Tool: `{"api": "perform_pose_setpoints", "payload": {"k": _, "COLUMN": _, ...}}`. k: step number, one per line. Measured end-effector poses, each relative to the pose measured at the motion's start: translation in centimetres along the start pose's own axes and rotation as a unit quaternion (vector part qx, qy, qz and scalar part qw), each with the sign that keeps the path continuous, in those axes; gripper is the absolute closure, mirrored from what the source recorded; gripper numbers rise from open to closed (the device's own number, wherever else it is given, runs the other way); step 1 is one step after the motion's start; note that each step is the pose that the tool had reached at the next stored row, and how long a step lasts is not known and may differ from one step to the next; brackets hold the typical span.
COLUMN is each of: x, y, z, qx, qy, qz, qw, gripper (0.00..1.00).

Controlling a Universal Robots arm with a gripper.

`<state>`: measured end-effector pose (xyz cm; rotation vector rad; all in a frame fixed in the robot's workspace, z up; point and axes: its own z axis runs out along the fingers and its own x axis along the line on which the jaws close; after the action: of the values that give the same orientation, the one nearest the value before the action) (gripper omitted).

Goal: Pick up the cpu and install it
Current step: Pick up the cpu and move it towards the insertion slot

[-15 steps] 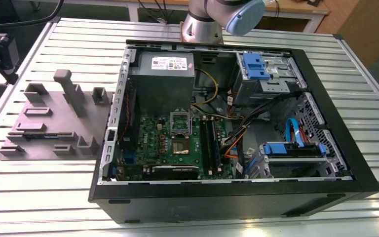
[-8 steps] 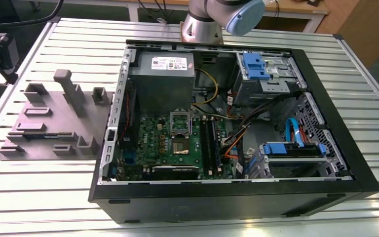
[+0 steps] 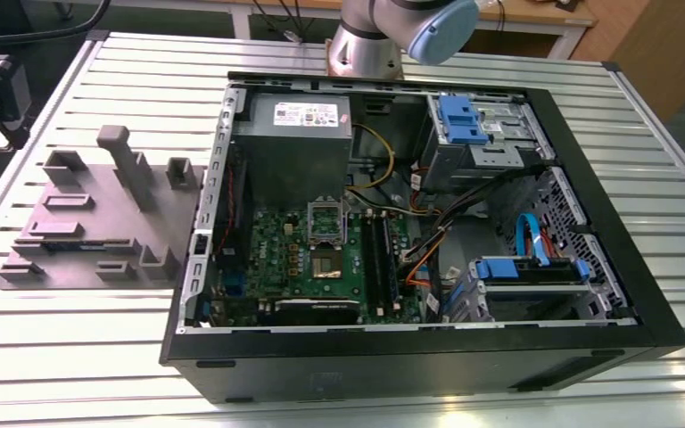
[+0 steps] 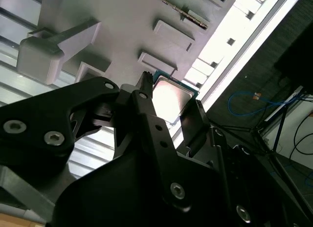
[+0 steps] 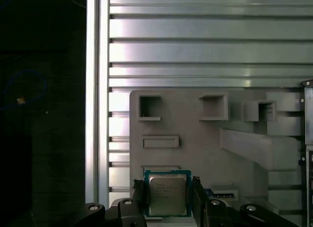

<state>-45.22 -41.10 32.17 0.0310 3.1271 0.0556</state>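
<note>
The cpu (image 5: pixel 167 193), a small square chip with a silver top and a dark green rim, sits between my gripper's (image 5: pixel 168 196) two black fingers. In both wrist views one finger (image 4: pixel 143 97) lies against each of two opposite edges of the cpu (image 4: pixel 171 97), so the gripper (image 4: pixel 168 107) is shut on it. The chip hangs high above the table near a grey moulded fixture (image 5: pixel 195 139) with several pockets. In the exterior view the motherboard (image 3: pixel 318 259) lies inside the open computer case (image 3: pixel 426 348), with a metal-framed socket (image 3: pixel 325 218) near its middle.
The grey fixture (image 3: pixel 93 223) lies on the slatted aluminium table (image 3: pixel 81 357), at the exterior view's left of the case. A tall post (image 3: pixel 122 160) and ridges stick up from it. Inside the case are a power supply (image 3: pixel 295 143), memory sticks (image 3: pixel 373 259), loose cables (image 3: pixel 438 241) and blue drive bays (image 3: pixel 462 120).
</note>
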Motion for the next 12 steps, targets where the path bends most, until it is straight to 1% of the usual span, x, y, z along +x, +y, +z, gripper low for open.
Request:
{"api": "perform_pose_setpoints", "payload": {"k": 6, "x": -0.02, "y": 0.04, "z": -1.07, "qx": 0.0, "qy": 0.0, "qz": 0.0, "qw": 1.0, "gripper": 0.53}}
{"api": "perform_pose_setpoints", "payload": {"k": 9, "x": -0.03, "y": 0.07, "z": -2.02, "qx": 0.0, "qy": 0.0, "qz": 0.0, "qw": 1.0, "gripper": 0.53}}
{"api": "perform_pose_setpoints", "payload": {"k": 12, "x": -0.04, "y": 0.1, "z": -2.79, "qx": 0.0, "qy": -0.0001, "qz": 0.0, "qw": 1.0, "gripper": 0.53}}
